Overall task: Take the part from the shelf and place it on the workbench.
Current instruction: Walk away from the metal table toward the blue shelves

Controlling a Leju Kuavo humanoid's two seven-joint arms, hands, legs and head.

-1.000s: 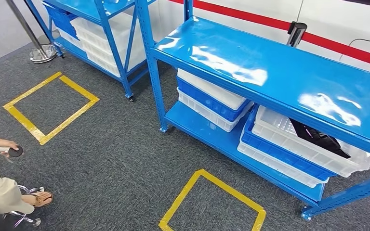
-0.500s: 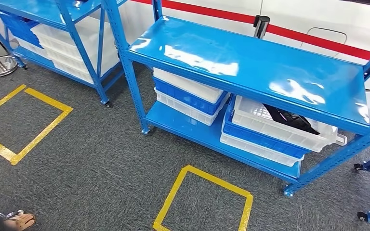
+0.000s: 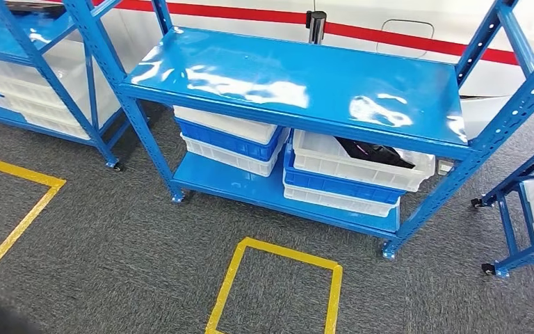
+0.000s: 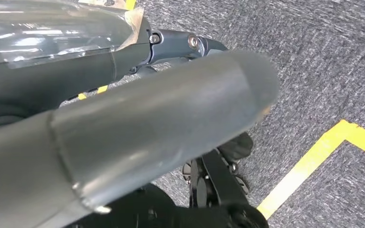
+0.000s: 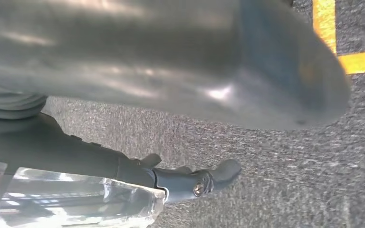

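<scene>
A black part (image 3: 373, 152) lies in a white bin (image 3: 361, 170) that tops a stack of bins on the lower level of the blue shelf (image 3: 285, 83), at its right side. The shelf's top level is bare and glossy. My left hand (image 4: 171, 95) hangs over the grey carpet with its thumb and fingers stretched out and nothing in it. My right hand (image 5: 195, 95) hangs the same way above the carpet, fingers extended, holding nothing.
A yellow taped square (image 3: 274, 285) marks the carpet in front of the shelf. A second blue shelf (image 3: 28, 76) with white bins stands to the left, and another blue frame on wheels (image 3: 521, 216) to the right. A dark post (image 3: 316, 24) stands behind.
The camera has swung to the right, so the whole scene has slid left and the shelf now sits in the middle. The person at the left edge has dropped out of the picture.
</scene>
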